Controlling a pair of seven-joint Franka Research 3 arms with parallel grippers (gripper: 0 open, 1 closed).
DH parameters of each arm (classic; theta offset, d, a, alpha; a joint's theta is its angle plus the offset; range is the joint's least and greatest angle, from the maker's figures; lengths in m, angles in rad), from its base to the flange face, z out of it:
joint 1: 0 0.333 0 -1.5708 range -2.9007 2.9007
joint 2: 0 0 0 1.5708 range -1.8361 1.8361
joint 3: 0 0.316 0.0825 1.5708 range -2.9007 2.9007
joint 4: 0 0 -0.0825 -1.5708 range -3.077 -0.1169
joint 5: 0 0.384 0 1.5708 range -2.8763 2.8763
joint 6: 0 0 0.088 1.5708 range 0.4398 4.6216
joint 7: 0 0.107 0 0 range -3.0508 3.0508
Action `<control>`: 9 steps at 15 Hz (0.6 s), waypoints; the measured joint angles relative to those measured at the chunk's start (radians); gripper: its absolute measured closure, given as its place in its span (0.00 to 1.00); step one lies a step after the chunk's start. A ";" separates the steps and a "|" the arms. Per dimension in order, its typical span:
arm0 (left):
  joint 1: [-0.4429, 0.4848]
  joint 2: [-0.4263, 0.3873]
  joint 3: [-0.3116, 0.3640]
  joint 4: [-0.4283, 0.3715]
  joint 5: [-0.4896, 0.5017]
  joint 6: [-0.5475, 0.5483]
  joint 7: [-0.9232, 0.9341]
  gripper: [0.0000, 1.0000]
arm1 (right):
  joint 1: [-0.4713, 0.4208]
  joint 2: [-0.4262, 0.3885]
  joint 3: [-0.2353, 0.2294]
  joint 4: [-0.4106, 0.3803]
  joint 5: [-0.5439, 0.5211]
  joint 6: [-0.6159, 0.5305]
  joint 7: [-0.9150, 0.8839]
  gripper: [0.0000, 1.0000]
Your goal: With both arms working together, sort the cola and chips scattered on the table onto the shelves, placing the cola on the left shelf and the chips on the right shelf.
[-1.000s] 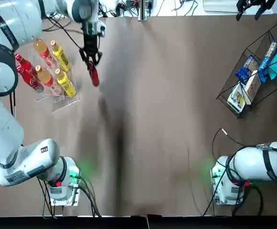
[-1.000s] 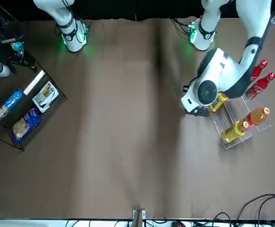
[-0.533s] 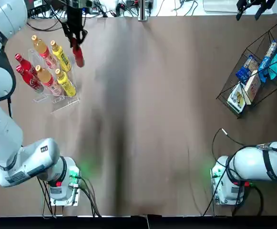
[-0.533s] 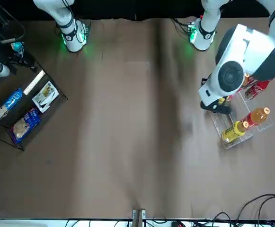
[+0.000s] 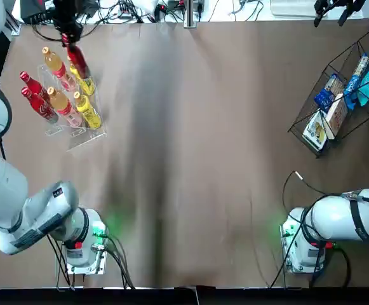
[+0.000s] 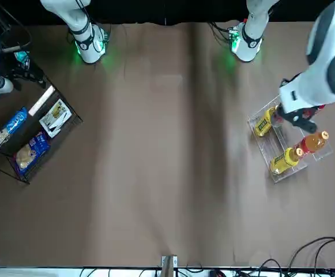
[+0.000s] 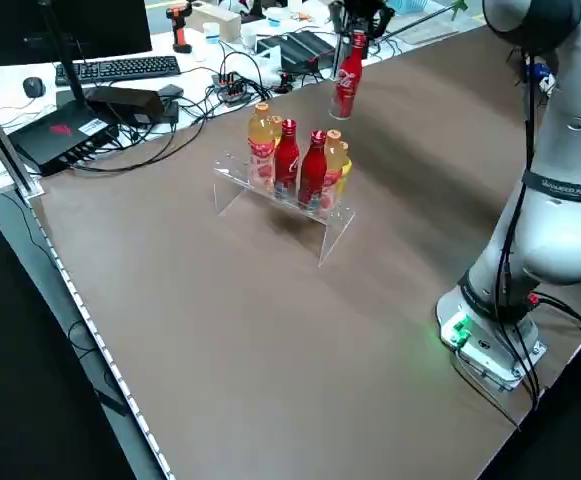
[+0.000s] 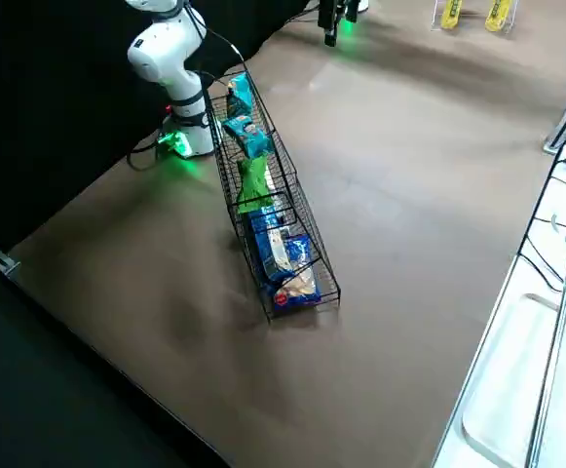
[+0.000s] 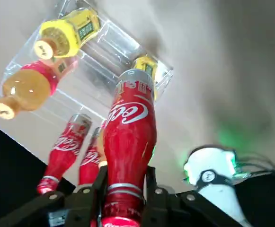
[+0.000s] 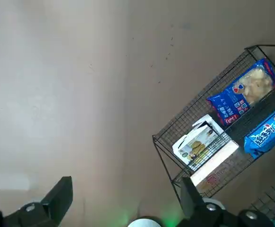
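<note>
With the left gripper (image 9: pixel 126 185), above the far edge of the acrylic rack (image 5: pixel 82 138), we are holding a Coca-Cola bottle (image 9: pixel 131 127), its fingers clamping the narrow neck just below the cap. The bottle is hanging clear of the tabletop (image 5: pixel 203 190), cap uppermost and leaning slightly. Two further Coca-Cola bottles (image 7: pixel 286 160) (image 7: pixel 312 170) are standing in the rack, among orange drink bottles (image 7: pixel 261 147) and yellow-labelled bottles (image 5: pixel 87 111). The right gripper (image 10: pixel 126 191) is idling near the wire basket (image 10: pixel 189 116), its fingers apart with nothing between them; a green packet (image 8: pixel 253 183) and two teal packets (image 8: pixel 248 136) (image 8: pixel 240 96) are already lying in that basket.

We are judging the step in hand to be the seating of the last cola, and the sorting to be nearly complete. For good placement, we are aiming to bring the base over an unoccupied place in the rack, which we are not managing to identify with certainty, and to correct the lean before lowering. Because the grip is sitting high, the base is likely to swing; we are therefore favouring a slow, vertical descent, passing well clear of neighbouring caps. We are advising release only once the base is bearing flat, then a straight upward retreat, since a sideways one is risking a toppled bottle or a nudged rack.
</note>
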 joint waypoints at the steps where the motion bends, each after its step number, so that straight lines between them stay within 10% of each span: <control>1: 0.027 -0.011 0.000 0.000 0.006 -0.001 0.061 0.65 | 0.000 0.000 0.002 0.001 0.000 -0.001 0.000 0.00; 9: 0.088 -0.021 0.004 0.020 0.140 0.001 0.439 0.65 | -0.012 -0.002 -0.012 0.003 0.000 -0.010 0.001 0.00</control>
